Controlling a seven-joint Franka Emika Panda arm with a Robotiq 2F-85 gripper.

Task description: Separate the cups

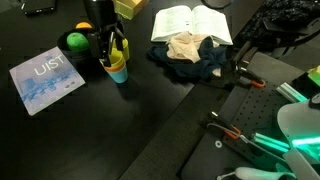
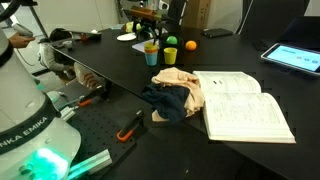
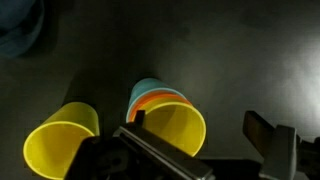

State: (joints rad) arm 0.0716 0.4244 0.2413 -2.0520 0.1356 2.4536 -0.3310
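In the wrist view a nested stack point(image 3: 160, 108) of a yellow cup inside an orange one inside a light blue one sits on the dark table. A separate yellow cup point(image 3: 60, 148) is just left of it. My gripper point(image 3: 195, 132) is open. Its left finger is at the rim of the stack's yellow cup and its right finger is well clear. In both exterior views the gripper point(image 1: 113, 45) point(image 2: 150, 30) hangs right over the cups point(image 1: 117, 66) point(image 2: 151, 52) and partly hides them in the first.
A green ball point(image 1: 75, 41) point(image 2: 170, 42) and an orange ball point(image 2: 190, 45) lie close to the cups. A blue booklet point(image 1: 45, 80), an open book point(image 1: 192, 22) point(image 2: 245, 100) and a pile of cloth point(image 1: 192, 55) point(image 2: 175, 95) lie on the table. A tablet point(image 2: 298, 57) is at one edge.
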